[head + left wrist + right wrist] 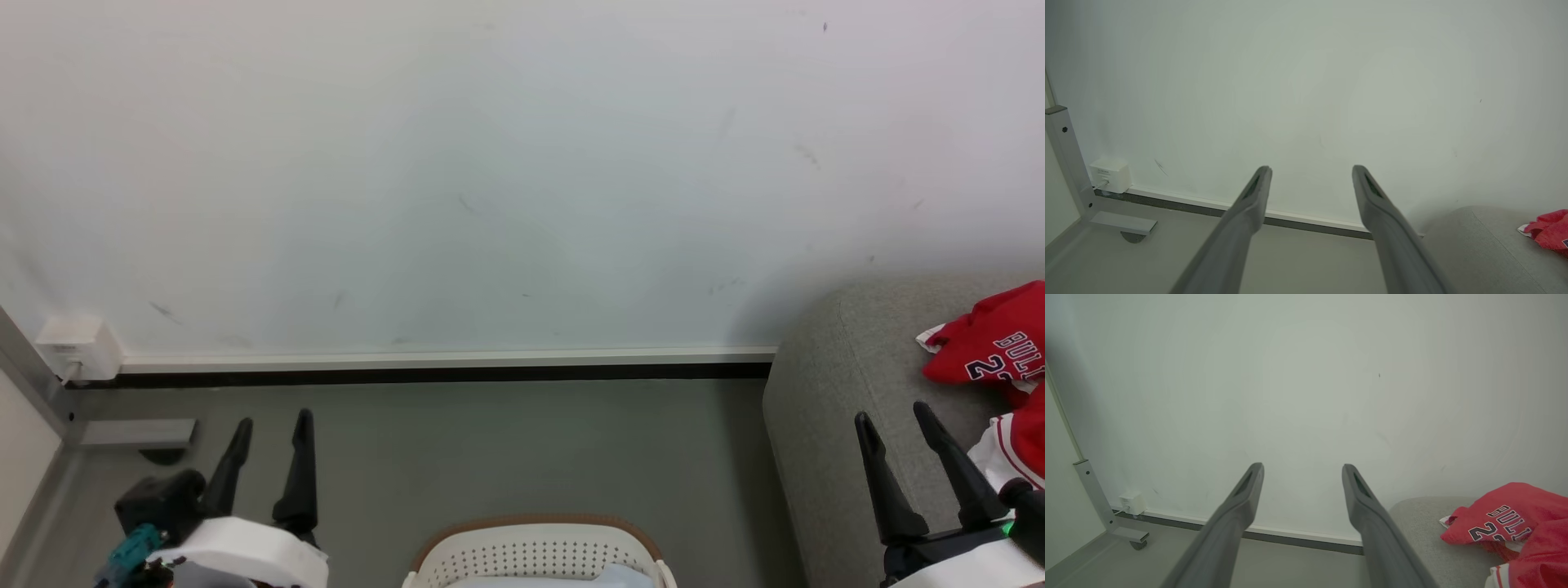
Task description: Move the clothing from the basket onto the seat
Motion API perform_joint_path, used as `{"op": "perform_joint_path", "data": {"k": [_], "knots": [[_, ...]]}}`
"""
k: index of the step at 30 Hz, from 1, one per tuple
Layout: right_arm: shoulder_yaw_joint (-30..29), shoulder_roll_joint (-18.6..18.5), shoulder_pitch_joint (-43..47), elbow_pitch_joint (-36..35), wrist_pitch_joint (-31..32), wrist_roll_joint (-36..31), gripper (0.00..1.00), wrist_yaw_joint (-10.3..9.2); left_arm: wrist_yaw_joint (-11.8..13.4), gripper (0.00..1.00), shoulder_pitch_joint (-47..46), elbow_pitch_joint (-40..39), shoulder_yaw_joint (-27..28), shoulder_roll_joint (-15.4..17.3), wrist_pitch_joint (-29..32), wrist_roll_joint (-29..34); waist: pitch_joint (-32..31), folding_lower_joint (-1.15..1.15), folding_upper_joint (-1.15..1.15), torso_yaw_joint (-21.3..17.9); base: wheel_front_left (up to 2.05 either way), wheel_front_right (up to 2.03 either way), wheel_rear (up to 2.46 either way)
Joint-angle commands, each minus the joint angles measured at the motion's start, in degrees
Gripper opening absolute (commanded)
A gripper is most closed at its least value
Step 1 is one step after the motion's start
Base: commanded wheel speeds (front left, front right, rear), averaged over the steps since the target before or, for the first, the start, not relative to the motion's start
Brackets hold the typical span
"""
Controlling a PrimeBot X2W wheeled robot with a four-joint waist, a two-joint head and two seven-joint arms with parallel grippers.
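"Where's the clothing?"

"A red jersey (992,343) and a red-and-white piece (1012,453) lie on the grey sofa (816,425), just right of the right jaws."

"And the basket (535,547)?"

"Low between the arms, closer to the robot than either pair. I can't tell what it holds."

"The jaws?"

"Both pairs are spread wide and hold nothing. The right arm is nearer the sofa."

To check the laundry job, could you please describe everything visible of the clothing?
The clothing is red fabric, crumpled in a heap on the sofa near its rounded arm. The top piece is a jersey with white, dark-edged lettering starting BULL above a number starting 2. Beside it lies a white part with red stripe trim. The heap runs off the head view's right edge. The open right gripper is apart from it.
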Motion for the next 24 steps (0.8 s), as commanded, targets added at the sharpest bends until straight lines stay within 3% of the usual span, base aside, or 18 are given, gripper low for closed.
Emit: {"op": "perform_joint_path", "data": {"k": [1,9,24], "knots": [[-0.3,1.1,1.2,0.6,-0.5,-0.6,1.0,-0.13,-0.1,1.0,1.4,0.4,0.7,-0.5,0.0,2.0,-0.1,0.0,0.0,0.0,0.0,0.0,0.0],[-2.4,5.7,2.9,-0.6,-0.5,-3.2,1.0,-0.13,-0.6,1.0,4.3,2.4,4.7,-3.7,0.0,9.0,-0.2,0.0,0.0,-0.3,0.0,0.0,0.0],[-3.2,7.0,1.2,0.5,-0.4,-4.2,1.0,-0.13,-3.8,1.0,5.2,4.7,10.7,-8.2,0.0,15.6,-0.2,0.0,0.0,-1.0,0.0,0.0,0.0]]}}
